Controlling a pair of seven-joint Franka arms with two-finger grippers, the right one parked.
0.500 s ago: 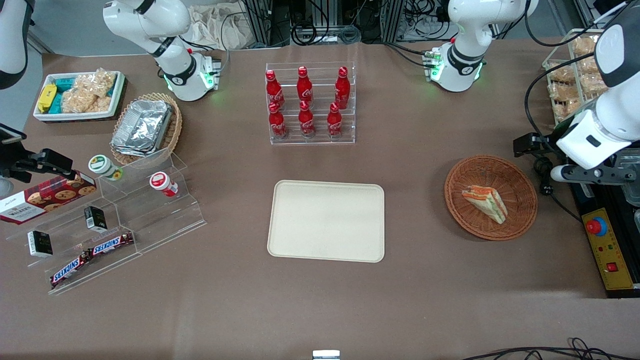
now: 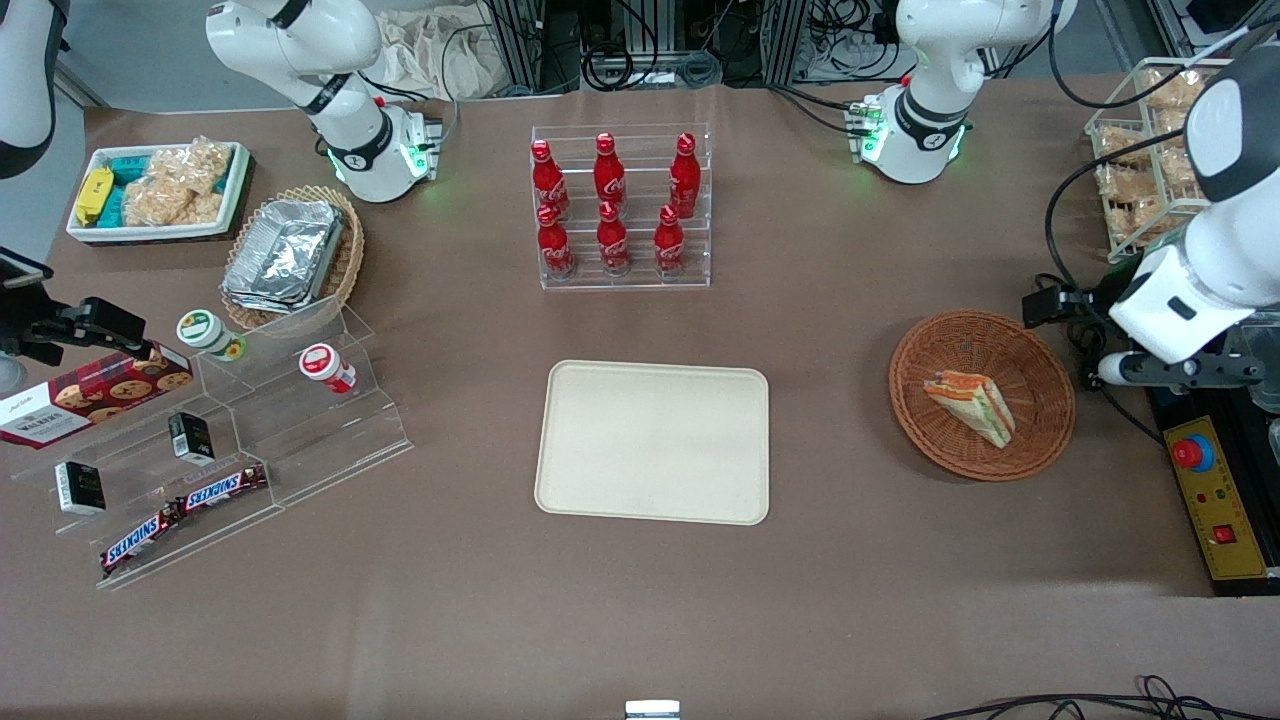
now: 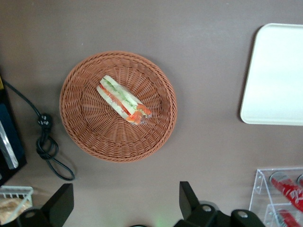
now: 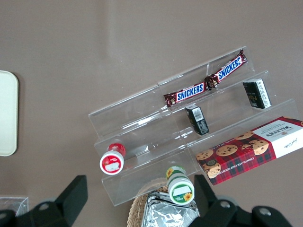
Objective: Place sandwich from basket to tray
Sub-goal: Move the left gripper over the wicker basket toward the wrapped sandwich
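Observation:
The sandwich [image 2: 970,405], a wrapped wedge with orange-red and green layers, lies in the round reddish-brown basket [image 2: 1040,350]; both also show in the left wrist view, sandwich [image 3: 124,100] in basket [image 3: 85,132]. The cream tray [image 2: 652,442] sits bare toward the table's middle, and part of it shows in the left wrist view [image 3: 274,75]. My left gripper [image 2: 1075,310] hangs high beside the basket, toward the working arm's end. It is open and empty, with its fingers [image 3: 189,201] wide apart over bare table.
A black cable with a plug [image 2: 1090,378] lies beside the basket. A control box with a red button [image 2: 1192,453] sits at the table's edge. A clear rack of red bottles [image 2: 620,205] stands farther from the front camera than the tray.
The left arm has shifted slightly, and its gripper has moved a little closer to the basket. Sandwich, basket and tray have not moved.

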